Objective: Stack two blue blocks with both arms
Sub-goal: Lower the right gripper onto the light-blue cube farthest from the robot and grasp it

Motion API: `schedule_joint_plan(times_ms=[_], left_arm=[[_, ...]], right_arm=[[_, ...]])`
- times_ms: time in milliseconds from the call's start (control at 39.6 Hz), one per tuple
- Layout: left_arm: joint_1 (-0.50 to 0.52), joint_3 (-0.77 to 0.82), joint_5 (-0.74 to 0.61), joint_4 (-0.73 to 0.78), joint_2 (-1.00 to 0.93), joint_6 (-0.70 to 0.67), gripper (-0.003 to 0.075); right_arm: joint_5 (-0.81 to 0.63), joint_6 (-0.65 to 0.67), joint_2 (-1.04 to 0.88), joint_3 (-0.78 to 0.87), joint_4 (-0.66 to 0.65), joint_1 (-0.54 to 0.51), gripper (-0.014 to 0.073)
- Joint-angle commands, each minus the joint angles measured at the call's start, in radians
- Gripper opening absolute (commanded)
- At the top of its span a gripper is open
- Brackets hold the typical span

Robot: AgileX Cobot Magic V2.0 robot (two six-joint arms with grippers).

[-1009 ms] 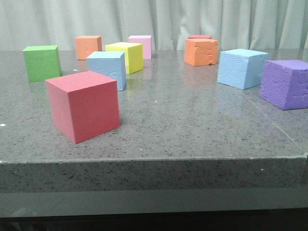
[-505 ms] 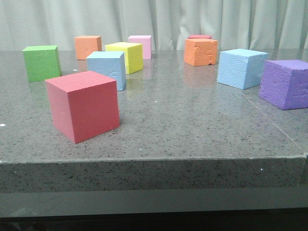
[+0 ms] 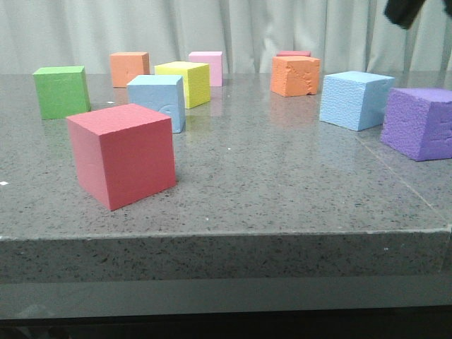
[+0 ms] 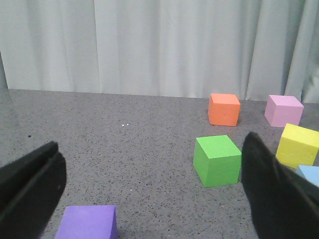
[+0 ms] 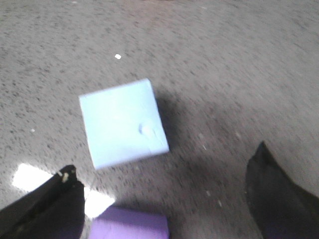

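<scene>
One blue block (image 3: 159,99), with a curved scuff on its front face, sits left of centre behind the red cube (image 3: 123,154). The other blue block (image 3: 353,99) sits at the right beside the purple cube (image 3: 420,123). A dark part of my right arm (image 3: 404,10) shows at the top right, above that block. In the blurred right wrist view, my right gripper (image 5: 164,214) is open and empty above the table, with that blue block (image 5: 122,122) ahead of it. My left gripper (image 4: 149,199) is open and empty. A corner of a blue block (image 4: 310,174) shows past its finger.
Green (image 3: 61,92), orange (image 3: 129,68), yellow (image 3: 185,83), pink (image 3: 206,68) and dented orange (image 3: 294,75) cubes stand toward the back. A purple cube (image 4: 88,222) lies close under the left gripper, with the green cube (image 4: 217,160) ahead of it. Another purple cube (image 5: 129,224) lies under the right gripper.
A dark part of my right arm has come into the front view at the top right. The blocks have not moved.
</scene>
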Motion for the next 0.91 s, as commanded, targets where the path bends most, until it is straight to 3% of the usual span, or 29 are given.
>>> schedule_joint_plan(times_ms=[0, 303, 883], left_arm=[[0.0, -0.035, -0.086, 0.0, 0.01, -0.002, 0.0692], [0.0, -0.035, -0.086, 0.0, 0.01, -0.002, 0.0692], [0.0, -0.035, -0.086, 0.0, 0.01, -0.002, 0.0692]], right_arm=[[0.011, -0.06, 0.028, -0.111, 0.05, 0.004, 0.0654], [0.055, -0.072, 0.158, -0.198, 0.048, 0.079, 0.0654], [0.083, -0.071, 0.231, -0.198, 0.008, 0.083, 0.0654]])
